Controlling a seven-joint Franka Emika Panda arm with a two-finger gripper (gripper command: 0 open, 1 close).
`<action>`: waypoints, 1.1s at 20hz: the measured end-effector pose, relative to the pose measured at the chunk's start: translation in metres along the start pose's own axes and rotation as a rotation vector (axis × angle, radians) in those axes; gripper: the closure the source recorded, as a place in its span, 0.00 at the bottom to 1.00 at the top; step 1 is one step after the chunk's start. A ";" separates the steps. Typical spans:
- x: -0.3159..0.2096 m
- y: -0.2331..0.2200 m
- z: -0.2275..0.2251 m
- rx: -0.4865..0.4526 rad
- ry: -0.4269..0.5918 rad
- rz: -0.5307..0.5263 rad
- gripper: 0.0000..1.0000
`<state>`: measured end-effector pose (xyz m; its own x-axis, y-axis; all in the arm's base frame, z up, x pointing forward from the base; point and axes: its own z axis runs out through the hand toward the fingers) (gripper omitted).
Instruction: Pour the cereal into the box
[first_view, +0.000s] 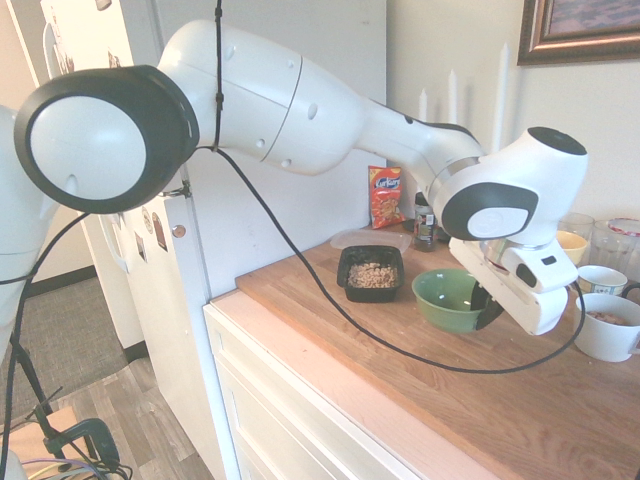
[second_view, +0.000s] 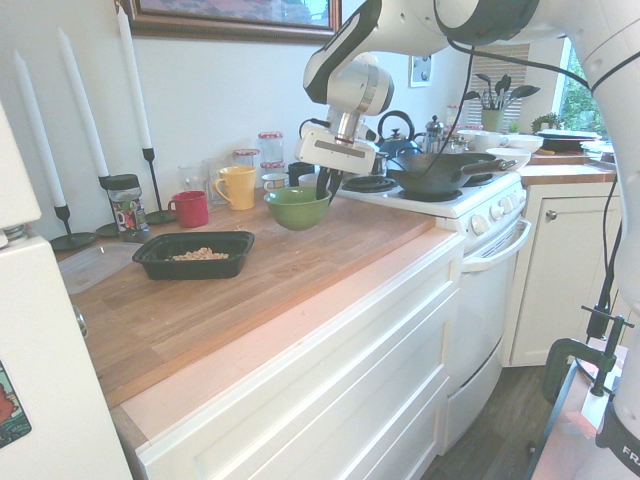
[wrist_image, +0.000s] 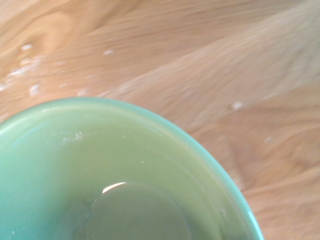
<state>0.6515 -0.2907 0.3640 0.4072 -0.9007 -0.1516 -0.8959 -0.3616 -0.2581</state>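
So the cereal is sitting in the black box on the wooden counter, with the clear lid just beside it. The gripper is clamped on the rim of the green bowl, which looks upright. The wrist view shows the bowl's inside basically bare, plus a few pale crumbs on the wood nearby.

In the first exterior view, the cereal is contained in the box, which is set on the tabletop left of the bowl. Behind the box, the lid is placed; the jar is seen behind the bowl, and the mug right of it.
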 end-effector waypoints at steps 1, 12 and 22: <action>0.005 -0.001 0.001 0.000 0.002 0.001 1.00; 0.043 0.001 0.014 0.000 0.006 0.023 0.00; 0.043 0.004 0.019 0.004 -0.006 0.034 0.00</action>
<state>0.6689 -0.3266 0.3384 0.3779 -0.9108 -0.1663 -0.9084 -0.3300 -0.2567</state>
